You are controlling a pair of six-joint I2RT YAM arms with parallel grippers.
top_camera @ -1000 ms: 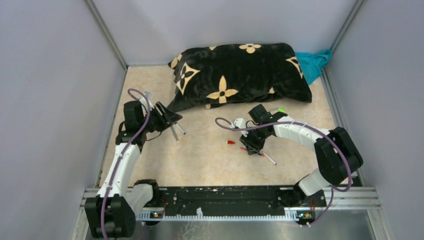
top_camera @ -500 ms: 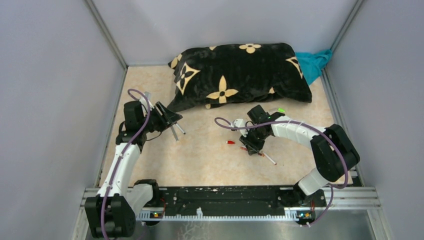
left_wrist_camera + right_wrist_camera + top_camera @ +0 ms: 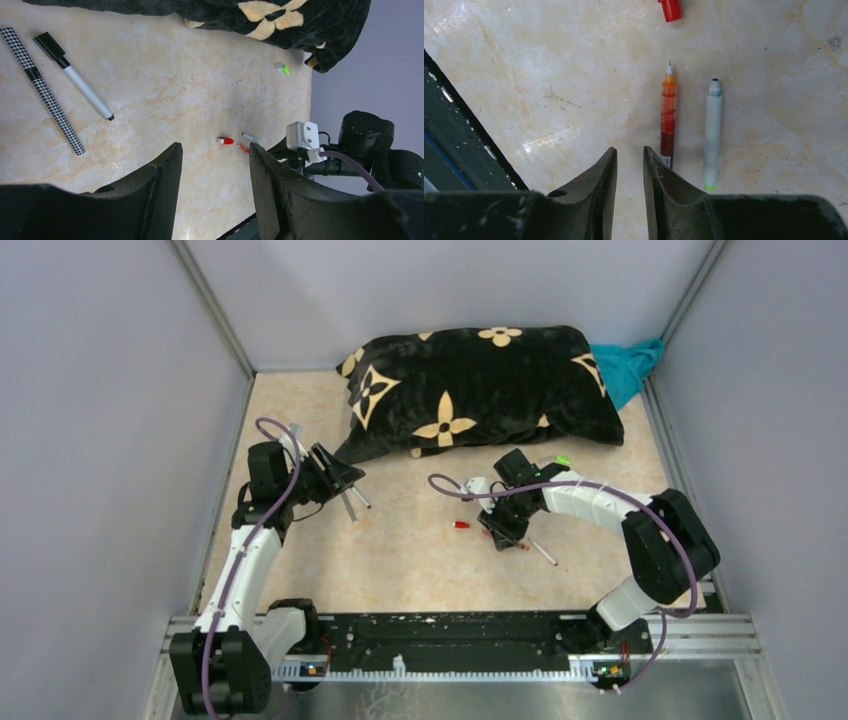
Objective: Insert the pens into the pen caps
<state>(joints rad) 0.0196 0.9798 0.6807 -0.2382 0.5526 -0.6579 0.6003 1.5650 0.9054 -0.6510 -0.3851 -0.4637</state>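
Above the counter [image 3: 420, 570], from the overhead view: left tool [image 3: 345, 476] held up near the left wall; right tool [image 3: 505, 528] low at mid-counter, tilted down, with the pale pen [image 3: 540, 554] poking out from under it toward the near right. Red cap [image 3: 460, 525] lying just left of the right tool, apart from it. Green cap [image 3: 563, 460] farther back, close to the edge of the black pillow [image 3: 470, 390] with cream flowers. Teal cloth [image 3: 628, 365] bunched in the far right corner.

From the left wrist: jaws wide, nothing between the fingers [image 3: 160, 195] but bare counter. Houndstooth pen [image 3: 42, 90] and white pen [image 3: 82, 87] with a black end lying side by side at upper left, not touching, well apart from the caps. Beyond the fingertips, red cap on its side, with two pen tips just beside it, the rest hidden by the right arm [image 3: 365, 145]. Green cap far off by the pillow's edge.

From the right wrist: jaws narrow, a thin slot of counter between the fingers [image 3: 599, 185], nothing gripped. Orange pen [image 3: 668, 117] flat on the counter just outside one finger, near end close against it; touching or not, hard to tell. Pale pen, green at its near end, parallel just beside the orange one, not touching. Both tips bare, pointing toward the red cap at the top edge, apart from it.
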